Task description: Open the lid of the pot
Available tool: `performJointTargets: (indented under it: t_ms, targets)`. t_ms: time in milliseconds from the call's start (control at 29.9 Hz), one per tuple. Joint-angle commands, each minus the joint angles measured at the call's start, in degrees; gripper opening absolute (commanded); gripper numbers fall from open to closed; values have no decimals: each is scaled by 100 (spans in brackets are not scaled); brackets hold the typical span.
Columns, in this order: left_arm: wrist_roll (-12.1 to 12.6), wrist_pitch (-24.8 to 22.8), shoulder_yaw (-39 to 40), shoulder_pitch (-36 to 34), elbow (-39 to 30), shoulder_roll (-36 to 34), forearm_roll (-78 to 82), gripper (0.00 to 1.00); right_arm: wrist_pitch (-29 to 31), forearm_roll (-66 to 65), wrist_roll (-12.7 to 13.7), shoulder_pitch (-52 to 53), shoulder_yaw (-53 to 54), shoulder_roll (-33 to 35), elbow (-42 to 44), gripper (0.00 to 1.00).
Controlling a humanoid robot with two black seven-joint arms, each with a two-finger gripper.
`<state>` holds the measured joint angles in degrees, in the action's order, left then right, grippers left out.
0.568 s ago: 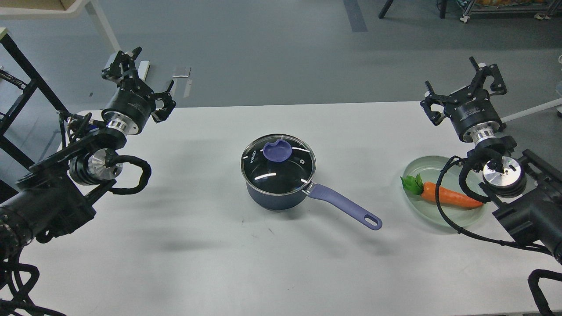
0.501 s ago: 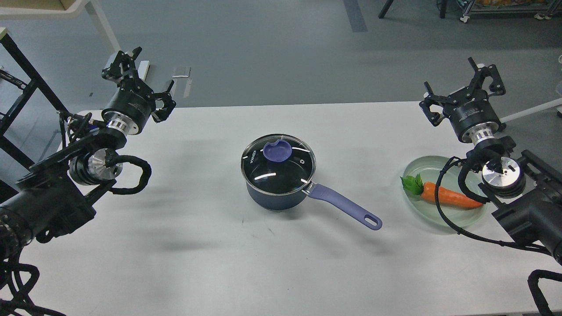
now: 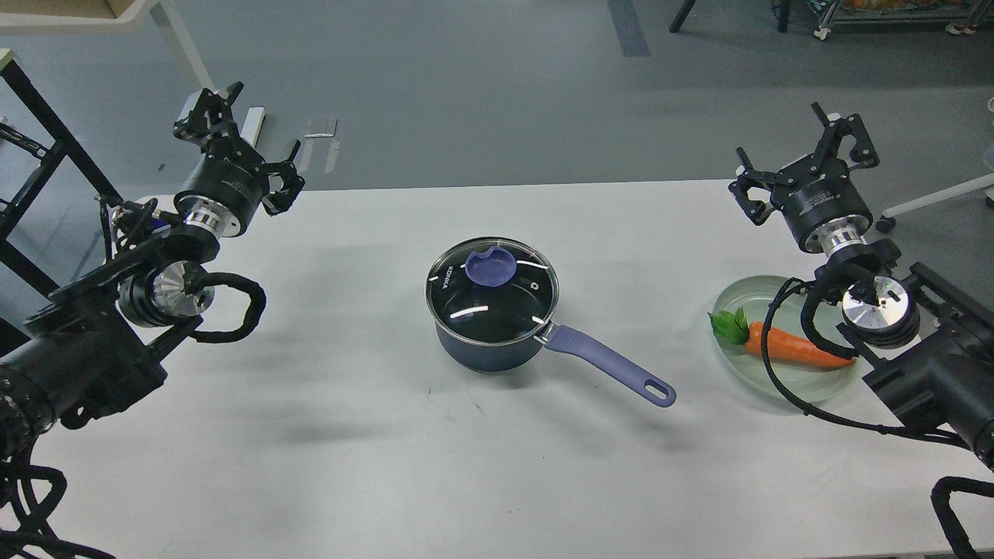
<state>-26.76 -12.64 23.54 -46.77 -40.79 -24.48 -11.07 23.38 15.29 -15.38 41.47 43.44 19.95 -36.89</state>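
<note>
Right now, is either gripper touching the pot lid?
No. The lid sits closed on the pot mid-table, while the left gripper and right gripper hang open far out to either side.

A single head view looks forward and steeply down from above the white rectangular surface (image 3: 326, 466), at middling distance, taking in nearly its whole width and the grey floor (image 3: 481, 93) beyond its far edge.

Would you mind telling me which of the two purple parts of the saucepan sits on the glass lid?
The round purple knob, centred on the glass lid. The other purple part is the long purple handle, sticking out sideways from the dark blue saucepan toward the carrot plate.
</note>
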Motion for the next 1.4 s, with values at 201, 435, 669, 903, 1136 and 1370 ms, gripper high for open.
performJointTargets:
  t_ms: [201, 435, 669, 903, 1136, 1370]
  targets:
    - [109, -46, -51, -51, 1, -153, 35, 99, -53, -131, 0, 783, -1512, 1027, -687, 100]
    - [346, -28, -69, -166, 45, -189, 35, 99, -510, -1176, 0, 1529, -2488, 1766, -1600, 100]
    - [373, -46, -43, -174, 45, -294, 35, 99, -528, -2503, 9, 2856, -4297, 2241, -2488, 100]
    - [373, -63, -51, -218, 27, -338, 35, 99, -1010, -3716, 193, 4008, -5967, 2180, -3577, 100]
    - [364, -72, -69, -210, 1, -347, 35, 99, -1090, -5218, 413, 4834, -7216, 2013, -4492, 100]
    - [373, -81, -86, -210, 1, -356, 44, 99, -1275, -6476, 422, 5336, -8104, 1285, -4845, 100]
